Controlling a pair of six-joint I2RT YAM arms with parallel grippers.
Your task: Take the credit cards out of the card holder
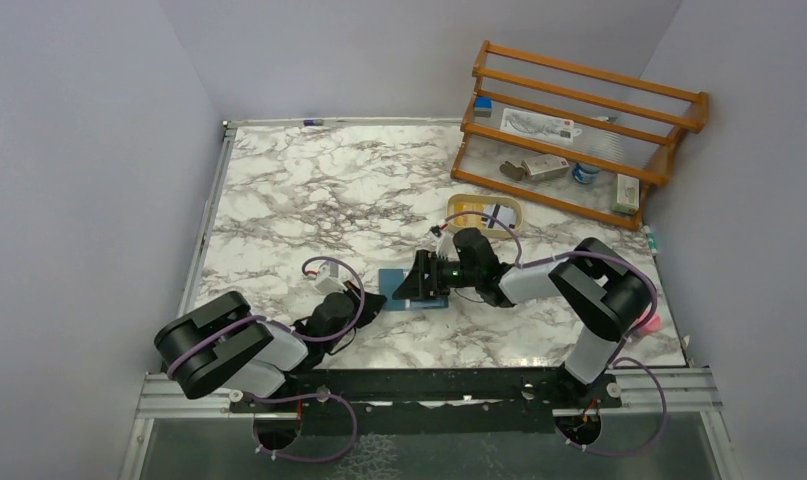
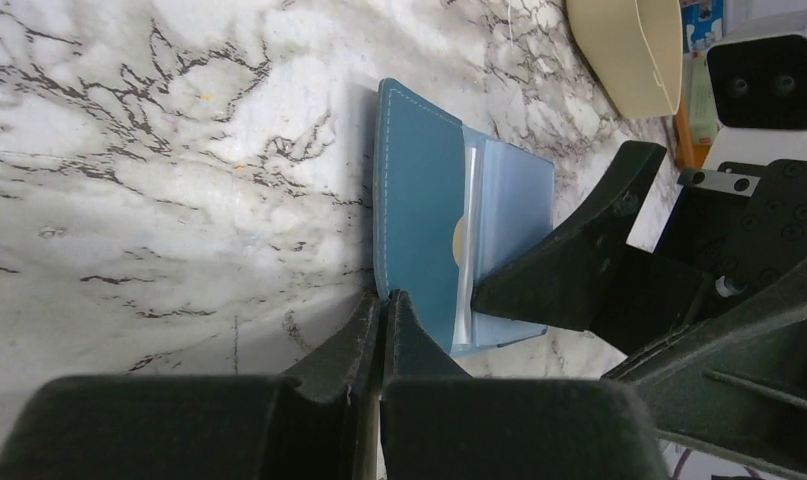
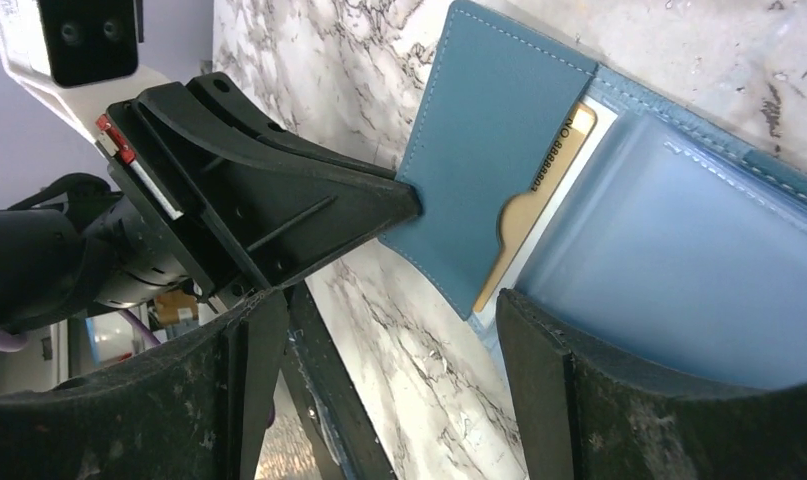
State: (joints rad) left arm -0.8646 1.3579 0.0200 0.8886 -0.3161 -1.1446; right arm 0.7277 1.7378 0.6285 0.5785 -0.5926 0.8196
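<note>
Two grippers meet over the card holder, which lies open and flat on the marble table, a little toward 6 o'clock from the table's middle.

From above, the left gripper reaches the holder from about 8 o'clock. Its fingers are pressed together with no gap between them, and their joined tip touches the edge of the darker teal flap. From these angles I can't quite tell whether the tip nips that edge or only leans against it.

Coming in from about 3 o'clock, the right gripper is spread wide. One of its fingers sits down on the paler, glossy pocket of the holder. The other finger hangs over bare marble just off the holder's side. Nothing is held between them.

A yellow-orange card is tucked in its slot under the teal flap. Only a strip with printed digits and the curved thumb notch shows, and neither gripper touches it.

At about 1 o'clock from the holder, a tan oval tray sits near, with something lying in it. Farther out the same way, a wooden rack stands at the table's far corner with a few small items on its shelves.
</note>
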